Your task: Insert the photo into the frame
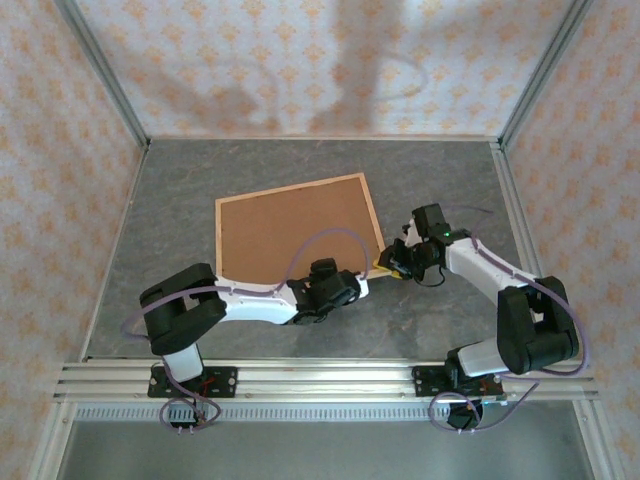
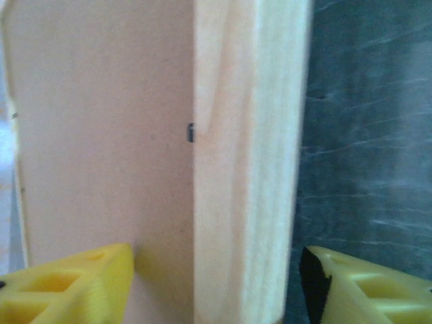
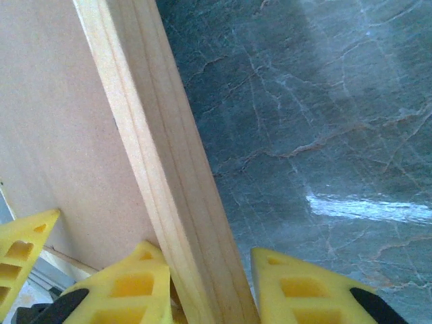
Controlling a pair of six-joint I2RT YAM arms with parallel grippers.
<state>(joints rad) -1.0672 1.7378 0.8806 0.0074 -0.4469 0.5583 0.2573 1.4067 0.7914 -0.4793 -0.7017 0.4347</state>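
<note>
Wooden frame [image 1: 290, 188], brown backing board [image 1: 295, 235] inside, at the table [image 1: 440, 180] centre.
My left gripper [image 2: 216, 270] straddles its near strip, fingers apart; my right gripper [image 3: 202, 270] flanks its near-right corner, grip unclear.

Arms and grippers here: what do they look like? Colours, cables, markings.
Left arm and right arm: white links, black joint housings. A thin lavender cable loops along each. Green light on the right wrist. Fingers are yellow plastic wedges with triangular cut-outs, black at the root. No legible markings.
</note>
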